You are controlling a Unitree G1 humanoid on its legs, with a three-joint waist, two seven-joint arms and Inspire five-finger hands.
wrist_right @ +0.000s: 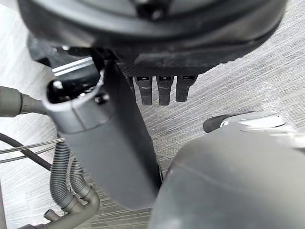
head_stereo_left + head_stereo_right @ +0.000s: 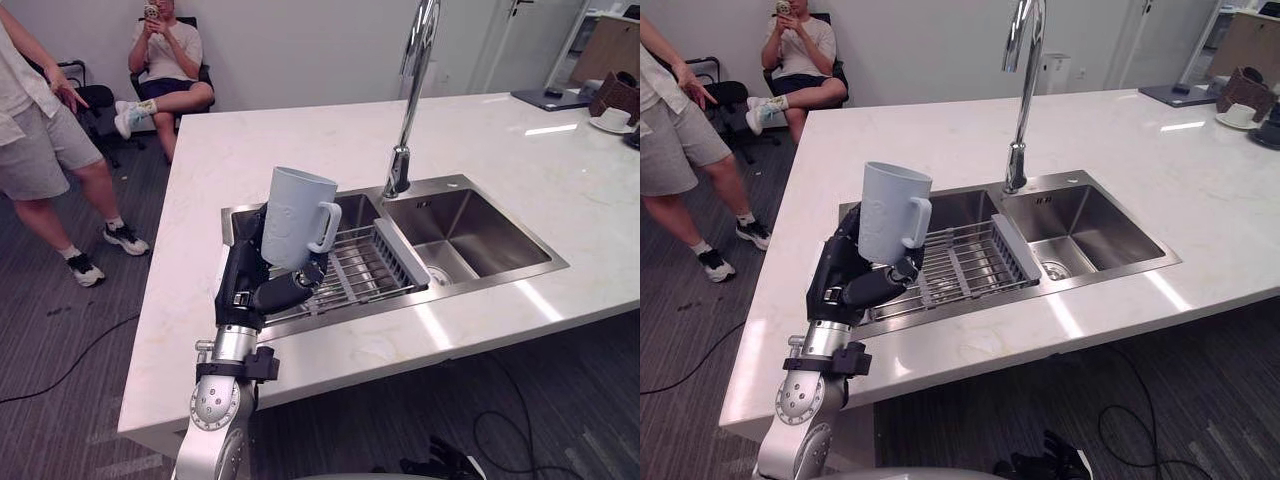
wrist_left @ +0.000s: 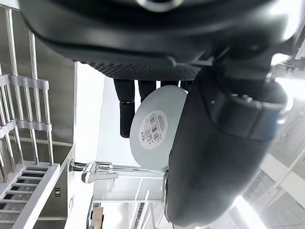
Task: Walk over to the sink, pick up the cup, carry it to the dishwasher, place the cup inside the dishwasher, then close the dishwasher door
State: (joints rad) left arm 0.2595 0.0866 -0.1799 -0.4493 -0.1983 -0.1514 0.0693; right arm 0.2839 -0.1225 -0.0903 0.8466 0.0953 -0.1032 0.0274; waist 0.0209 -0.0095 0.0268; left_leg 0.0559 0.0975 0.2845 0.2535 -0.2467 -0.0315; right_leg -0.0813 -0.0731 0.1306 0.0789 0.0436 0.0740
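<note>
A white marble countertop [image 2: 300, 130] fills the middle of the left eye view, from the left side to the right edge. Set into it, at centre right, is a double-basin stainless steel sink [image 2: 470, 225]. A tall chrome faucet [image 2: 410, 90] rises from behind the divider to the top of the frame. A wire dish rack [image 2: 360, 265] lies in the basin nearer the frame's left.

At the upper left a standing person [image 2: 40, 140] and a seated person [image 2: 165, 60] are well apart from the work.

The pale blue-grey mug [image 2: 297, 215] is upright just left of centre, clear of the rack and above the sink's near rim, its handle turned toward the frame's right. The left hand [image 2: 262, 285] grips it low on the body, with the dark fingers curled round the lower part and the thumb closing from the opposite side. The left wrist view shows its round labelled base [image 3: 155, 129] between them.

The right hand [image 1: 109, 143] hangs over grey flooring [image 1: 228, 86], its fingers loose and holding nothing.

The mug looks like a rigid, smooth, fairly light ceramic or plastic piece, likely slippery and breakable if knocked on steel. A wrap round the body suits it and leaves the handle free. The grip sits low, though, so the mug could tip during walking.
</note>
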